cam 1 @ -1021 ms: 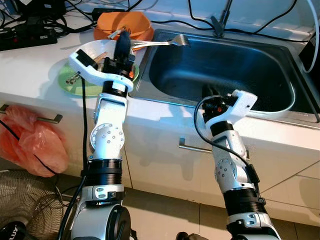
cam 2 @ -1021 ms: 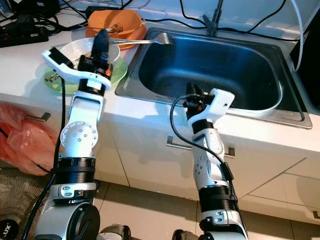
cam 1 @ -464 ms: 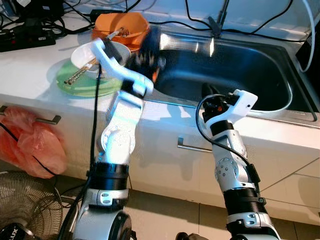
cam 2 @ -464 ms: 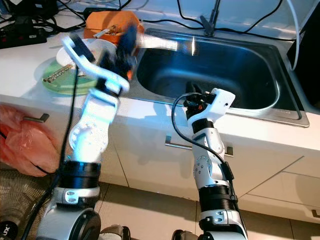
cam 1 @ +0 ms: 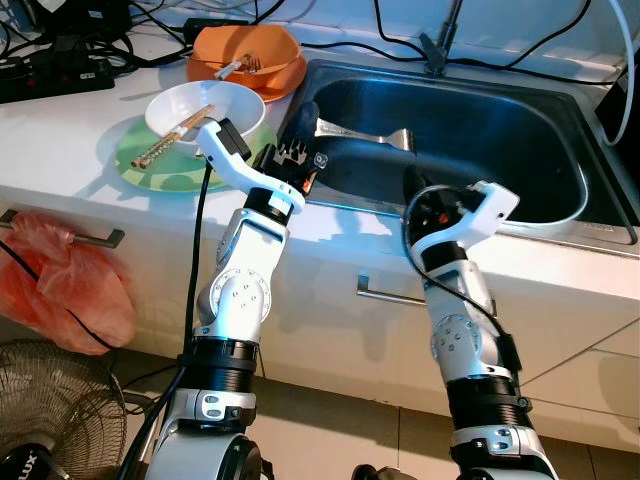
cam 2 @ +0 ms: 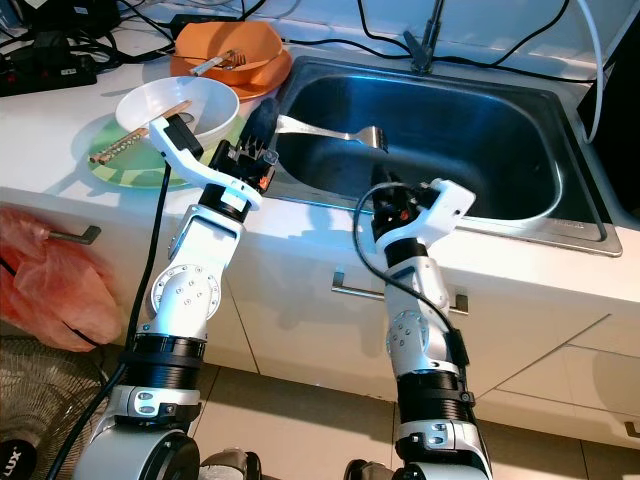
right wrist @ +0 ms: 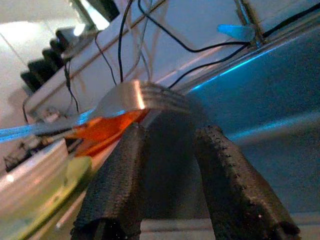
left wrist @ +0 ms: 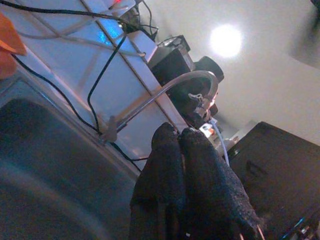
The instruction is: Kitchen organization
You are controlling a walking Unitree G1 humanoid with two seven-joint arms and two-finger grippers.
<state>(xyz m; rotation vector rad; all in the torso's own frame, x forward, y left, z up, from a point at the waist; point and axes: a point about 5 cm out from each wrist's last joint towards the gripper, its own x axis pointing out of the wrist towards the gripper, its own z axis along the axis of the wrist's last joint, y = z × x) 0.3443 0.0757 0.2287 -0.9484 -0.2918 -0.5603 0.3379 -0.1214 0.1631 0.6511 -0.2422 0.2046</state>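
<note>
A metal fork (cam 1: 367,135) hangs level over the steel sink (cam 1: 560,160), its tines pointing right. My left gripper (cam 1: 298,120) is shut on the fork's handle at the sink's left rim; in the left wrist view its fingers (left wrist: 170,150) press together. My right gripper (cam 1: 420,188) sits low at the sink's front edge and is open. In the right wrist view its fingers (right wrist: 122,165) stand apart, with the fork (right wrist: 135,97) beyond them. Left of the sink, a white bowl (cam 1: 225,100) holding chopsticks rests on a green plate (cam 1: 165,170).
An orange bowl (cam 1: 272,50) with utensils stands behind the white bowl. A faucet (cam 1: 440,45) and several cables run along the back of the counter. Below the counter, a red plastic bag (cam 1: 60,290) hangs from a drawer handle above a floor fan (cam 1: 50,400).
My left arm swung right and down from above the white bowl, carrying the fork from the sink's back left corner to over the basin. The right arm barely moved.
</note>
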